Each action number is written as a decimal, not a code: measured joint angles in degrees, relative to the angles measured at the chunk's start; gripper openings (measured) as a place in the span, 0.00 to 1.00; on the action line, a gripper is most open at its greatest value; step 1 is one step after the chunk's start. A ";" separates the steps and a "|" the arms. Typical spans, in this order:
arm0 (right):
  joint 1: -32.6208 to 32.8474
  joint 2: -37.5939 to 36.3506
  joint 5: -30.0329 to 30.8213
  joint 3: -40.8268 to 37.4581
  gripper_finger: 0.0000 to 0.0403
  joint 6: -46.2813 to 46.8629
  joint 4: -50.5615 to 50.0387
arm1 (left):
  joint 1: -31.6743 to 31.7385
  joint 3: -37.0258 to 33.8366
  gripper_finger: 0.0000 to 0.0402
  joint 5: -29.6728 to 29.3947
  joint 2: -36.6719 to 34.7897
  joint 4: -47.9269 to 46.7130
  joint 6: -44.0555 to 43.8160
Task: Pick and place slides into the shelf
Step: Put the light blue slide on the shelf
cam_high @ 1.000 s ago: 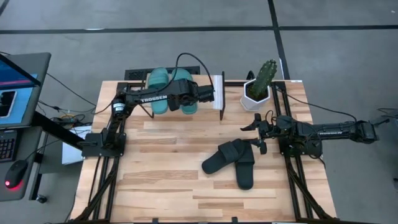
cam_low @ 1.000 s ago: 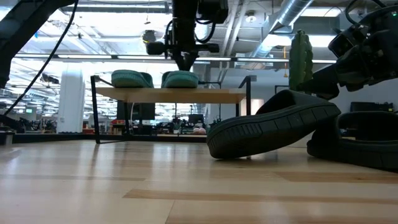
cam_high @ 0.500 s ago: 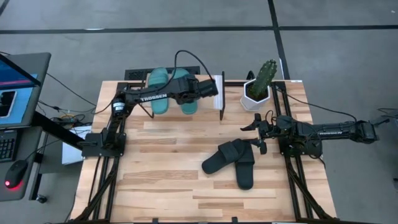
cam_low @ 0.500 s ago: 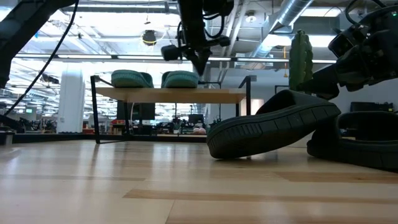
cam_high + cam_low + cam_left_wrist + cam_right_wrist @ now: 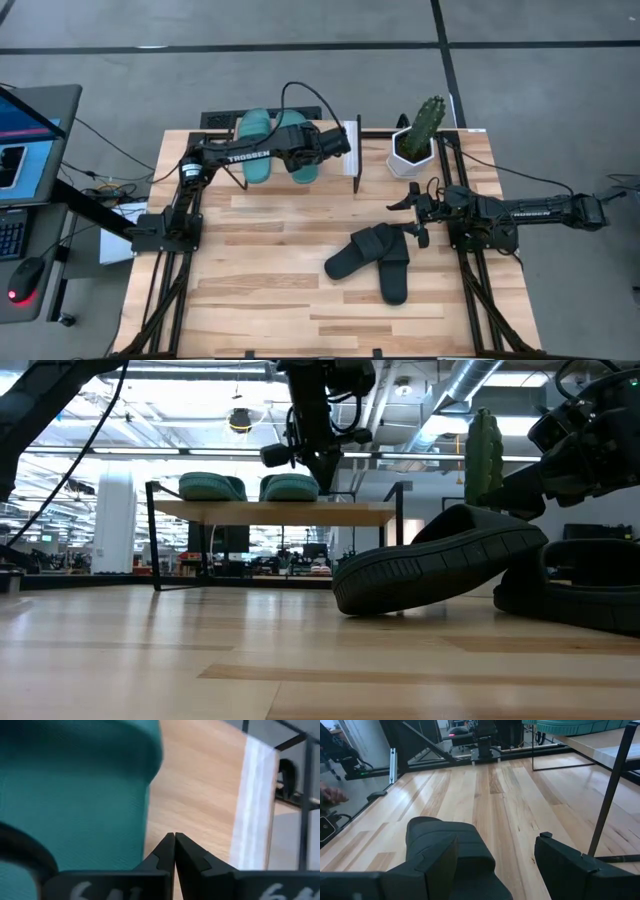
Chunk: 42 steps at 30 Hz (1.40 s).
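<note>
Straight down over the whole table (image 5: 300, 290); level from its near edge toward the far shelf (image 5: 275, 513); wrist views close over shelf and table, sharing teal slides (image 5: 275, 145)

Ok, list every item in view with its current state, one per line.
teal slides: side by side on the shelf top.
black slides: on the table, one leaning on the other.
shelf: upright, holding the teal pair.
left gripper: shut, empty, above the shelf.
right gripper: open, empty, beside the black pair.
cactus pot: upright at the table's far edge.
</note>
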 joint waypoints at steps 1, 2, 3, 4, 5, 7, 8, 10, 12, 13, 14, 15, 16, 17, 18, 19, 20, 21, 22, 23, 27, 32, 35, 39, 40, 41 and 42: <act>0.00 0.00 0.00 0.00 0.62 -0.01 -0.01 | 0.00 -0.30 0.00 0.16 0.00 0.04 -0.04; -0.01 0.00 0.00 0.00 0.62 -0.01 0.00 | 0.00 -0.33 0.00 0.24 0.00 -0.02 -0.25; 0.01 0.00 0.00 0.01 0.62 -0.01 -0.02 | 0.00 -0.33 0.00 0.33 0.00 -0.21 -0.42; 0.00 -0.01 0.00 0.01 0.62 -0.01 0.00 | 0.00 -0.33 0.00 0.33 0.00 -0.71 -0.55; -0.01 0.00 0.00 -0.01 0.62 -0.01 0.00 | 0.00 -0.33 0.00 0.34 0.00 -1.20 -0.61; 0.01 0.00 0.00 0.01 0.62 0.01 0.00 | 0.00 -0.35 0.00 0.36 0.00 -1.99 -0.69; 0.01 0.00 0.00 0.01 0.62 0.01 0.00 | -0.02 -0.34 0.00 0.36 0.00 -2.62 -1.00; 0.00 -0.01 0.00 -0.01 0.62 0.01 0.00 | -0.02 -0.33 0.00 0.36 0.00 -3.95 -1.86; 0.01 0.00 0.00 0.01 0.62 0.01 -0.02 | -0.04 -0.33 0.00 0.01 0.00 -6.22 -2.85; -0.01 -0.02 0.00 0.01 0.62 0.01 0.00 | -0.07 -0.31 0.00 -0.18 0.00 -7.33 -3.42; 0.01 0.00 0.00 0.01 0.62 -0.01 0.00 | -0.07 -0.28 0.00 -0.35 0.00 -8.41 -3.93; 0.01 -0.02 0.00 0.01 0.62 -0.01 0.00 | -0.07 -0.28 0.00 -0.59 -0.02 -9.56 -4.44; 0.01 0.00 0.00 0.01 0.62 -0.01 -0.02 | -0.07 -0.28 0.00 -0.79 -0.03 -10.70 -4.93; 0.01 0.00 0.00 0.01 0.62 0.00 0.00 | -0.06 -0.28 0.00 -0.96 -0.04 -11.75 -5.31; 0.01 0.00 0.00 0.01 0.62 -0.01 -0.01 | -0.02 -0.28 0.00 -1.02 -0.04 -12.78 -5.66; -0.01 0.00 0.00 0.01 0.62 -0.01 -0.01 | -0.02 -0.28 0.00 -1.02 -0.04 -13.64 -5.97; 0.01 0.00 0.00 -0.01 0.62 -0.01 -0.02 | 0.00 -0.19 0.00 -1.06 -0.02 -14.58 -6.37; 0.01 0.00 0.00 0.00 0.62 0.00 -0.01 | -0.02 -0.10 0.00 -1.18 -0.04 -15.42 -6.77; 0.01 0.00 0.00 0.01 0.62 0.01 0.00 | -0.02 -0.06 0.00 -1.31 -0.04 -16.03 -7.10; 0.01 0.00 0.00 0.00 0.62 0.01 -0.02 | -0.01 -0.06 0.00 -1.46 -0.04 -16.71 -7.44; -0.01 0.00 0.00 0.01 0.62 0.01 0.00 | -0.02 -0.06 0.00 -1.63 -0.04 -19.72 -8.97; 0.01 0.00 0.00 0.01 0.62 -0.01 -0.02 | -0.02 -0.06 0.00 -2.54 -0.02 -22.82 -10.85; 0.01 0.00 0.00 0.01 0.62 -0.01 0.00 | 0.00 1.06 0.00 -3.00 0.00 -25.91 -12.05; -0.01 0.00 0.00 0.00 0.62 0.00 -0.02 | 0.02 2.09 0.00 -4.42 0.00 -27.68 -13.40; 0.01 0.00 0.00 0.01 0.62 -0.01 0.00 | 0.03 2.13 0.00 -4.58 -0.05 -27.64 -13.40; 0.00 -0.01 0.01 0.00 0.62 0.00 -0.01 | 0.08 2.14 0.00 -4.52 -0.19 -27.68 -13.40; 0.00 -0.01 0.00 -0.01 0.62 -0.01 0.00 | 0.08 2.14 0.00 -4.52 -0.34 -27.72 -13.40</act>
